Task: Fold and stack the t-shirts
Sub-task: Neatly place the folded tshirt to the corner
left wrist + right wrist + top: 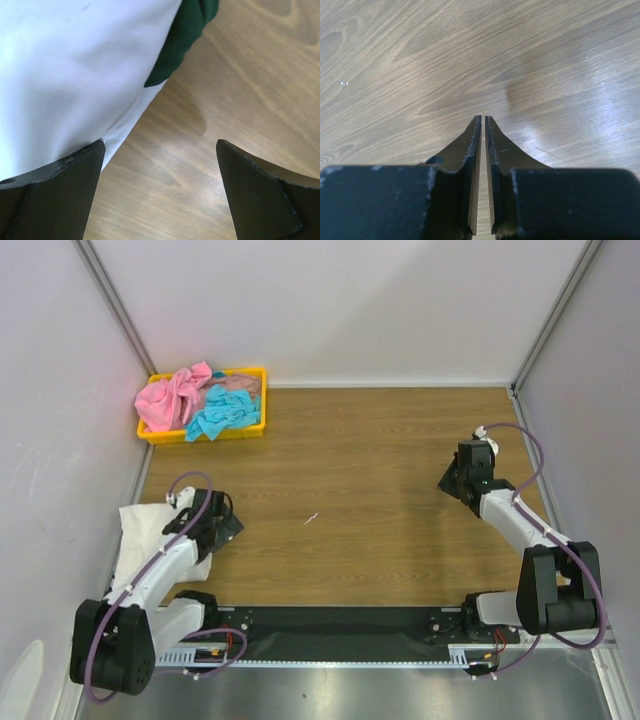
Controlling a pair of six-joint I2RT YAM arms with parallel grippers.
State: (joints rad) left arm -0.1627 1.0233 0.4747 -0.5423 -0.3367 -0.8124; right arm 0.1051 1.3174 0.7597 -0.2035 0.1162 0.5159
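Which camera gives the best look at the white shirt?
The top view: it shows most of the white shirt at the left edge of the table, partly hidden by the left arm. The left wrist view shows only a white edge and dark green sleeve. The right wrist view shows none of it.

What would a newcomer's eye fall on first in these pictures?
The yellow tray in the far left corner, heaped with a pink shirt and a turquoise shirt. Then the white shirt with a green sleeve at the near left edge, the left fingers open beside it; the right fingers are shut over the table.
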